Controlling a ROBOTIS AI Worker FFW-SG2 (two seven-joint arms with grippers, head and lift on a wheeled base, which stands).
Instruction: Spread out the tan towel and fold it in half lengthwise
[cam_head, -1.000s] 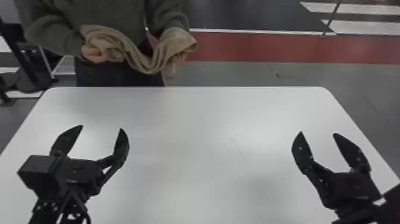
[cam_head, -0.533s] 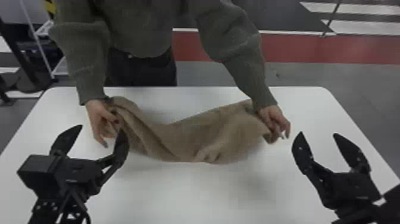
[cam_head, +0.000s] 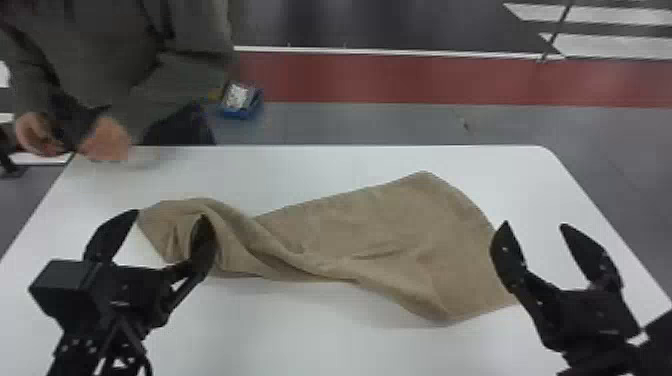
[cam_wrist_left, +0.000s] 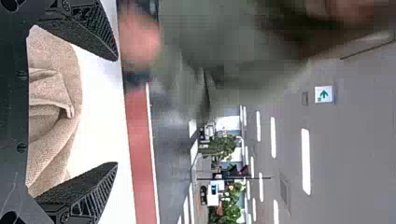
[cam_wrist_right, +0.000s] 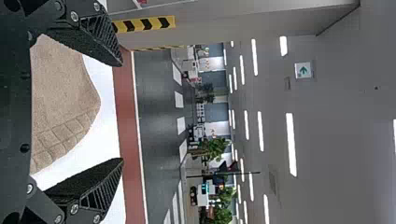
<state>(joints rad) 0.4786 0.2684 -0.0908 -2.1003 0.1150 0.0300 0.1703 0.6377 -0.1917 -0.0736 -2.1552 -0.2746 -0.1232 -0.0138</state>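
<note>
A smooth white table has a straight far edge and a rounded far right corner. A tan towel lies crumpled across its middle, apart from the far, left and right edges. The towel's left part is narrow and bunched, with rumpled, overlapping folds. A twisted ridge slants from there toward the near edge. The right part fans out wider and flatter, one corner pointing to the far edge; a band of stitched squares lines one border.

On the table lies the towel, left end near my left gripper, right end near my right gripper.
</note>
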